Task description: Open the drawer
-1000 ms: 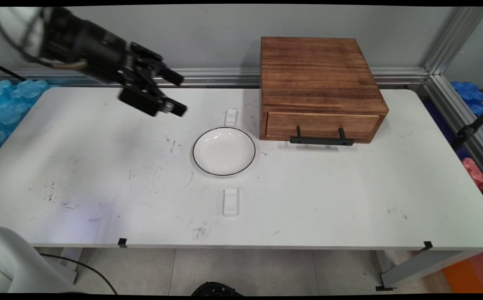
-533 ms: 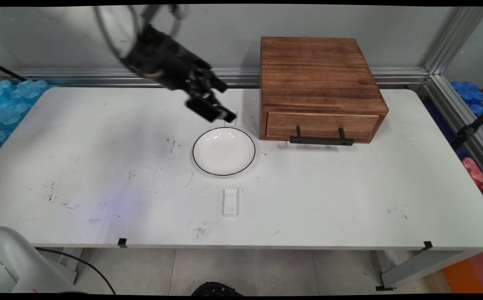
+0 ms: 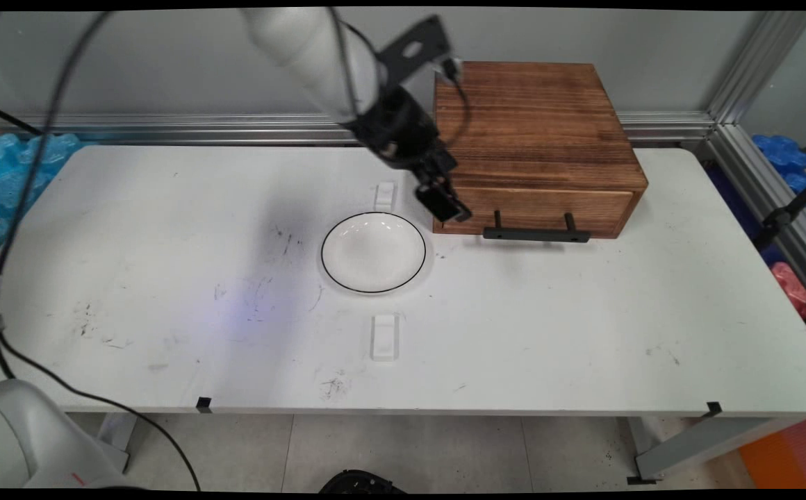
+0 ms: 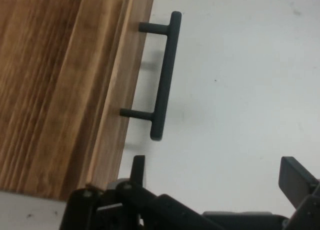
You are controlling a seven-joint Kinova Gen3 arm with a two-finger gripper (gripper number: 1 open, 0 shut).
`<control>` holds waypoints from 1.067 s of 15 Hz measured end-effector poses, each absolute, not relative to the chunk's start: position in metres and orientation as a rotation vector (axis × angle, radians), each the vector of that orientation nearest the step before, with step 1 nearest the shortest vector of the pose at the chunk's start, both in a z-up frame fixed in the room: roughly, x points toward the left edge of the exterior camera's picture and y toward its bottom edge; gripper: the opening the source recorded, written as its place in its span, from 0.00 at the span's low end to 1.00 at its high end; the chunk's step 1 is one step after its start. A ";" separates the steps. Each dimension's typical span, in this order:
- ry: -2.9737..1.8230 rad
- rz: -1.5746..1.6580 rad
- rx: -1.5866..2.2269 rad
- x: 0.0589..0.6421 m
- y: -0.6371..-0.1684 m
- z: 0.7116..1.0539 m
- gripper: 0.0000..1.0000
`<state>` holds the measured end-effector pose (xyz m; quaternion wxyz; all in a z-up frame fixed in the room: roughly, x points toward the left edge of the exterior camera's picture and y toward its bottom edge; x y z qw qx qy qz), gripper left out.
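from above the table my pincer hangs at centre-top of the frame, just beside the wooden drawer box and above-right of the white plate — along my hand, fingers spread, empty, the black handle upper-centre.

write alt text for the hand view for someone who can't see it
Seen from the robot's open hand, a black bar handle sticks out from the front of a wooden drawer box that fills the picture's left side. The white table fills the right, and the hand's two black fingers rise from the bottom edge, empty.
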<state>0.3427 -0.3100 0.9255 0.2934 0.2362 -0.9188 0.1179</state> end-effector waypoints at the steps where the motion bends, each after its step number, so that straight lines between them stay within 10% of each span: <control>1: -2.471 0.319 0.620 0.330 -0.319 0.919 1.00; 16: -2.700 0.318 0.535 0.211 -0.397 0.847 1.00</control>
